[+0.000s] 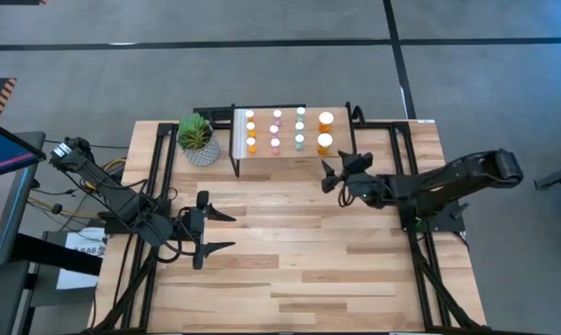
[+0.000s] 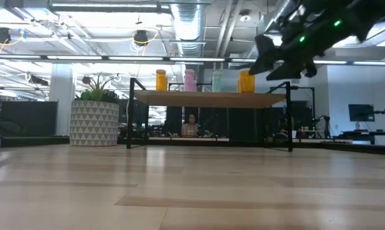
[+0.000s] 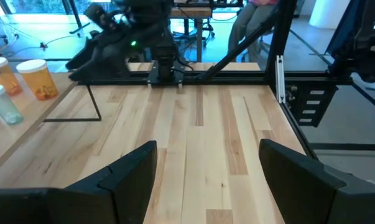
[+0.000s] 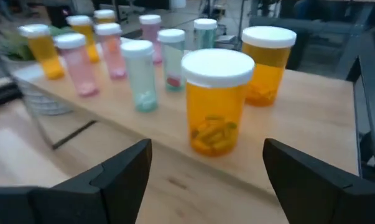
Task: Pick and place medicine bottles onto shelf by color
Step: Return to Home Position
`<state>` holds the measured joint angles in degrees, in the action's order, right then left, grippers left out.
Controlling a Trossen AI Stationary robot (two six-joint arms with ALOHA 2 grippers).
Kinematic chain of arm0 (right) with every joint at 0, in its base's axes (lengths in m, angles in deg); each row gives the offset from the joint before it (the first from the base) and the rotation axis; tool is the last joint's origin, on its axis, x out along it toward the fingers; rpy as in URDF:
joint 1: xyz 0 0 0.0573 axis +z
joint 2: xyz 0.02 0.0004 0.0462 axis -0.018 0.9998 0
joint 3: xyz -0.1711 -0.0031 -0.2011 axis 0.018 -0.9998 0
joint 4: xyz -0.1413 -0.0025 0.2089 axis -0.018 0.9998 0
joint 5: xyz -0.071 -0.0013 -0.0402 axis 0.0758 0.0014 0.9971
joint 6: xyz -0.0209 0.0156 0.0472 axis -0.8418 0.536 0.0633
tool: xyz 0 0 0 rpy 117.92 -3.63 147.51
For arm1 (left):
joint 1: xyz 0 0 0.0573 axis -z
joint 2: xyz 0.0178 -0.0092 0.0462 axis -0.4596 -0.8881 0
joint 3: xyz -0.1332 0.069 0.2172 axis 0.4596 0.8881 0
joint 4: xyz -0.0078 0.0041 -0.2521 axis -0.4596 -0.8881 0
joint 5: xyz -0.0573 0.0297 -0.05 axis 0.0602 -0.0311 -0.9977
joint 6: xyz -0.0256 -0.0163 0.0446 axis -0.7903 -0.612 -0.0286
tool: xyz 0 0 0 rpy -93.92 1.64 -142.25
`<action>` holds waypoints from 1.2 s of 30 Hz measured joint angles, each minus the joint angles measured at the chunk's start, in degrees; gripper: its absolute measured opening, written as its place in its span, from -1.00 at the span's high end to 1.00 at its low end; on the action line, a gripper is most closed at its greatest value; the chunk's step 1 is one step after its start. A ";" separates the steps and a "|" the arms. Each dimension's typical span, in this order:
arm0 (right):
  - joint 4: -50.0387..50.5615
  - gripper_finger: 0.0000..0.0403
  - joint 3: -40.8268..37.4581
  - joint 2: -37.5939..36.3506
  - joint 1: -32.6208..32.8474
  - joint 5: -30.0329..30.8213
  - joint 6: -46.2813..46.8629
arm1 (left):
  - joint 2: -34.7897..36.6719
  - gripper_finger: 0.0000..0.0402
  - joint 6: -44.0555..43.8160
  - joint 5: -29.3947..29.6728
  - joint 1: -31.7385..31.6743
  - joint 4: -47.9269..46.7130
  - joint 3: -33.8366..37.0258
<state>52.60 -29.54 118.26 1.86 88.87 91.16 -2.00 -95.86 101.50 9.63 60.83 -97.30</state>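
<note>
High view: right gripper (image 1: 327, 177) jaws wide, empty, apparently just clear of shelf (image 1: 289, 160) front edge, near its right corner; arm stretched in from table (image 1: 308, 270) right edge. Left gripper (image 1: 226, 232) jaws wide, empty, near left edge, arm folded. Medicine bottles (image 1: 276, 130) stand on shelf, columns by colour.

My left wrist camera looks out past the left claw (image 3: 207, 152), its two dark fingers spread wide with only bare counter (image 3: 199, 118) planks between them. Across the counter I see the right arm (image 3: 128, 37), dark, with a small green light on it. At the edge of my view stand two orange bottles (image 3: 39, 79) with white caps, a teal bottle (image 3: 5, 106) just beside them. A black rail (image 3: 285, 81) borders the counter.
</note>
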 joint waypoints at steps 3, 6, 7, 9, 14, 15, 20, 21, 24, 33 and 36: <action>2.33 -0.59 0.00 -3.30 3.68 0.00 0.47 | 0.00 -0.34 0.01 -0.01 0.00 0.00 0.00; 1.94 -0.55 0.00 -6.02 8.34 -0.11 -2.30 | 0.00 -0.34 0.46 -0.01 0.08 0.00 0.00; 1.89 -0.53 0.00 -6.90 9.93 -0.66 -3.86 | 0.00 -0.34 0.72 -0.01 0.24 0.00 0.01; 1.22 -0.50 0.00 -8.49 13.04 -2.99 -7.18 | 0.00 -0.34 1.60 -0.06 0.54 0.00 0.01; 0.54 -0.39 0.00 -12.05 18.66 -14.11 -15.17 | 0.05 -0.25 3.68 -0.06 0.79 0.05 0.01; 0.51 -0.36 0.00 -12.75 19.31 -16.54 -16.45 | 0.22 -0.22 4.06 -0.11 0.79 0.09 0.01; 0.32 -0.12 0.00 -16.02 20.79 -22.90 -22.50 | 1.91 -0.02 5.68 -0.12 0.74 -0.02 0.01; 0.26 -0.05 0.00 -16.77 20.75 -23.51 -23.80 | 2.54 0.03 5.96 -0.12 0.74 -0.14 0.03; 0.58 0.24 0.00 -19.25 20.66 -25.52 -27.98 | 5.19 0.18 6.74 -0.10 0.74 -0.52 0.07; 8.96 0.93 -1.38 -33.14 20.45 -31.74 -33.50 | 19.08 0.68 7.53 -0.03 0.74 2.43 9.39; 8.49 0.96 -5.03 -39.40 18.95 -35.82 -34.28 | 24.77 0.85 8.14 0.00 0.68 7.38 15.32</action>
<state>61.09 -34.57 78.86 20.80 53.05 56.88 22.78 -87.72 101.50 10.31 68.21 -81.98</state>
